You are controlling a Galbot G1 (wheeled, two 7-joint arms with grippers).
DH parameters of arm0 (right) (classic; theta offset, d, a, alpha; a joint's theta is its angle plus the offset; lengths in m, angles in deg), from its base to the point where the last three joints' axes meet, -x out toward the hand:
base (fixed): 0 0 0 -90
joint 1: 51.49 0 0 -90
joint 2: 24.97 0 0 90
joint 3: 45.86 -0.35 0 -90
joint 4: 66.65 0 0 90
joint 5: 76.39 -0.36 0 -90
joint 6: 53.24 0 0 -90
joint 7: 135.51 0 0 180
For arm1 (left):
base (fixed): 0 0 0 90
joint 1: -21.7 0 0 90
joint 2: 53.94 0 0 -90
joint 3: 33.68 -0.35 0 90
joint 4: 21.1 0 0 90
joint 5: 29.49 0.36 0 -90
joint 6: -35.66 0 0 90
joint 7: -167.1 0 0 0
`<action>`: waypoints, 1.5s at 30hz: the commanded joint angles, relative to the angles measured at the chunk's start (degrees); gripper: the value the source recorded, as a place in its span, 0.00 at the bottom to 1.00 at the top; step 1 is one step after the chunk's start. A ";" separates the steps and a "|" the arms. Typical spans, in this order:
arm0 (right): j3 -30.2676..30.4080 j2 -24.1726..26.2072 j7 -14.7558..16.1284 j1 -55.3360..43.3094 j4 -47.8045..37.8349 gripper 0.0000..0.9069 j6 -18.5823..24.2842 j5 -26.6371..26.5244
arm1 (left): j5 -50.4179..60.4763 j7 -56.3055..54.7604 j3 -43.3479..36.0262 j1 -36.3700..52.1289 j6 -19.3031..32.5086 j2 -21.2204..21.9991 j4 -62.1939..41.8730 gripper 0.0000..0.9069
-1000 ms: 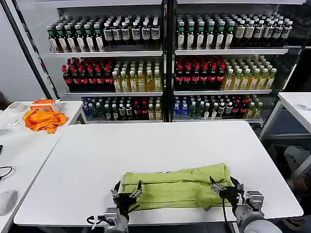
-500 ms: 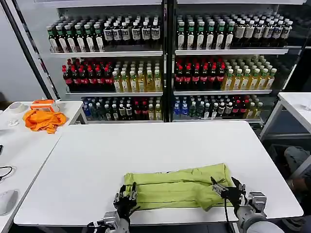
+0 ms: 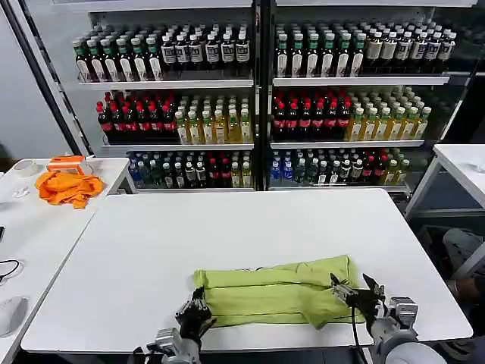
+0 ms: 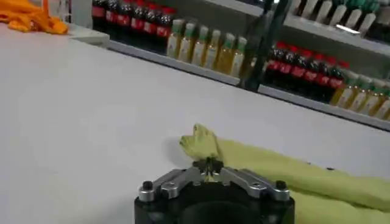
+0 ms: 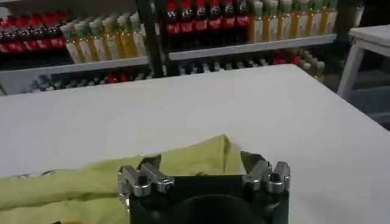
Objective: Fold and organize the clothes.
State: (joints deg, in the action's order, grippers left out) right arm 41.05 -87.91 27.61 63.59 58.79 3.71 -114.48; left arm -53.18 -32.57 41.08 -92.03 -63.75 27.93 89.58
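You see a lime-green T-shirt (image 3: pixel 276 290) on a white table (image 3: pixel 227 227). At ten o'clock lies a bright orange cloth (image 3: pixel 68 187). Shelves at twelve o'clock hold red, yellow, green and dark bottles (image 3: pixel 227 121).

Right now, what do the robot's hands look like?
Each is a black, rounded block with silvery metal links held by dark bolts, ending in thin dark fingers. The left gripper and right gripper look alike. In the head view a black cable runs beside the right gripper's silvery-grey wrist.

no readable text; bottle (image 3: pixel 227 121) labels on shelves too small.
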 commanded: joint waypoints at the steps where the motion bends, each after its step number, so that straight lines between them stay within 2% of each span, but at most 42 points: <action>1: -0.97 0.54 -0.16 -2.50 -0.48 1.00 -0.03 -1.45 | -5.93 1.33 8.74 2.56 0.78 -5.69 4.65 0.02; 9: -0.83 0.74 0.14 -3.23 -0.79 1.00 -0.02 -1.59 | -16.28 2.35 23.22 0.75 -2.00 -15.79 7.56 0.02; 12: -0.63 0.89 0.21 -3.59 -0.71 1.00 -0.02 -1.60 | -17.01 6.12 28.06 -1.13 -3.62 -19.47 8.78 0.02; 16: -0.42 0.98 0.23 -3.57 -0.71 1.00 -0.01 -1.56 | -23.52 7.91 32.02 -1.15 -6.62 -20.29 11.52 0.02; 19: -0.28 0.93 0.25 -3.18 -0.65 1.00 0.00 -1.48 | -33.80 6.54 30.93 -0.07 -9.19 -18.95 13.90 0.02; 22: -0.23 0.73 0.30 -2.74 -0.61 1.00 -0.01 -1.23 | -39.29 6.92 24.95 0.48 -9.67 -16.50 16.24 0.02; 26: -0.90 -0.05 0.46 -2.65 -1.07 1.00 -0.01 -0.99 | -44.92 7.60 16.67 2.26 -11.12 -10.30 17.34 0.02; 31: -1.01 -0.40 0.60 -2.65 -1.70 1.00 0.09 -0.63 | -45.85 6.81 7.97 5.17 -11.22 -4.68 14.48 0.02; 34: -0.99 -0.80 0.70 -2.71 -1.55 1.00 0.09 -0.42 | -45.35 6.65 4.89 6.41 -11.06 -2.70 12.44 0.02; 45: -0.79 -1.24 0.93 -3.04 -1.41 1.00 0.11 -0.04 | -39.49 6.69 -4.57 9.77 -9.98 -0.61 3.75 0.02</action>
State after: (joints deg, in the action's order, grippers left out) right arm 40.25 -89.02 28.59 60.68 57.46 3.77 -114.55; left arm -93.45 -26.04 47.43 -85.21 -73.30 23.67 99.64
